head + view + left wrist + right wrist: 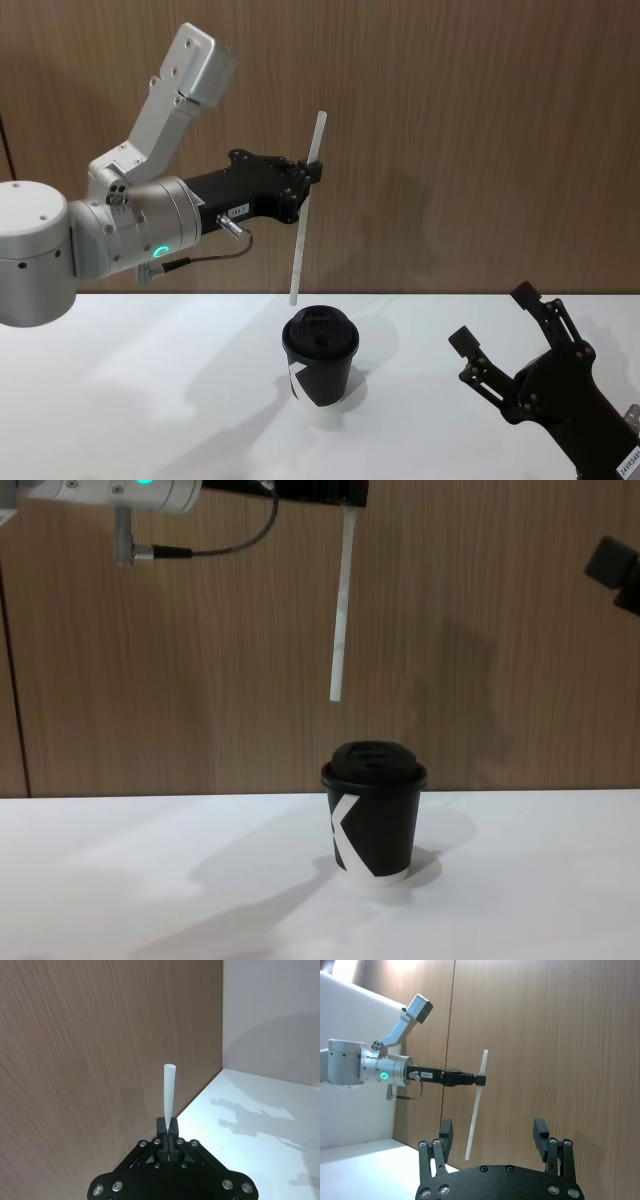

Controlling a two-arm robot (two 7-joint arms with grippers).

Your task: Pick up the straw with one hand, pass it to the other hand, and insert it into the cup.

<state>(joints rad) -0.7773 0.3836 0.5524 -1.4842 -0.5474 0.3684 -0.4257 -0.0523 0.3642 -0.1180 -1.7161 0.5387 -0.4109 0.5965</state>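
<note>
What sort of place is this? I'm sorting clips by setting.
Likely a robot test bench: a bare white table against a wood-panel wall, with one lidded black cup under a straw held by the left gripper.

A white table (150, 400) stands against a wood-panelled wall (480, 120).

Legible marking: a large white "K" on the black side wall of the cup (373, 820), facing the chest view; the same mark shows in part on the cup's near left side in the head view; a small white label sits on the black body of the left claw (310, 172), just right of the silver arm, its characters too small to read; a white tag at the right claw (500, 330) is likewise unreadable.
</note>
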